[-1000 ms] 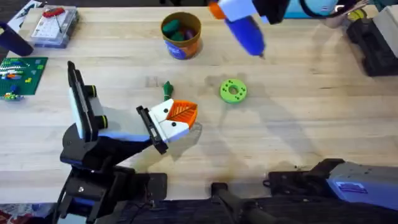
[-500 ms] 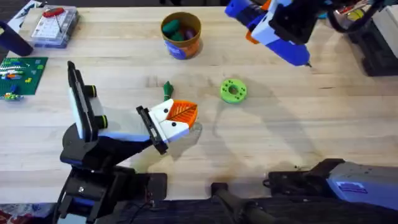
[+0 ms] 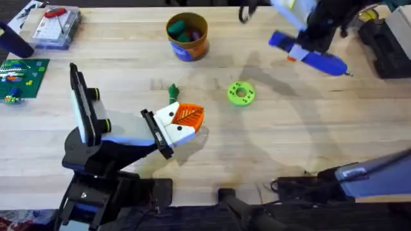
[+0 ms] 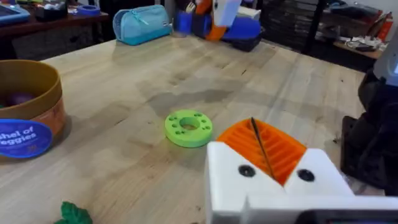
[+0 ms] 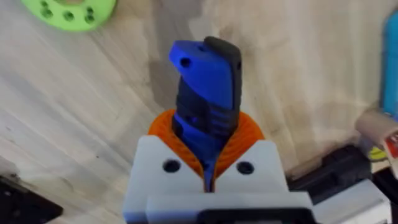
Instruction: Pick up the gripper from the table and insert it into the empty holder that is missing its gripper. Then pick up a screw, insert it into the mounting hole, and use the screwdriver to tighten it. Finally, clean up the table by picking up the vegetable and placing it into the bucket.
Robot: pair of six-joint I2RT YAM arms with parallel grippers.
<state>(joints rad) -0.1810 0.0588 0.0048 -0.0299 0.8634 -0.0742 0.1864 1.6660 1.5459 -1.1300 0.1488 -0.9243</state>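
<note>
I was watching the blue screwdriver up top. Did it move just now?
Yes. The screwdriver, held in the right gripper, swung rightward, farther from the bucket.

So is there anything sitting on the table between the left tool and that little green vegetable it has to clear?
Nothing visible. The vegetable lies on bare wood just beyond the left tool, with only open table between them. The green disc sits off to the side.
</note>
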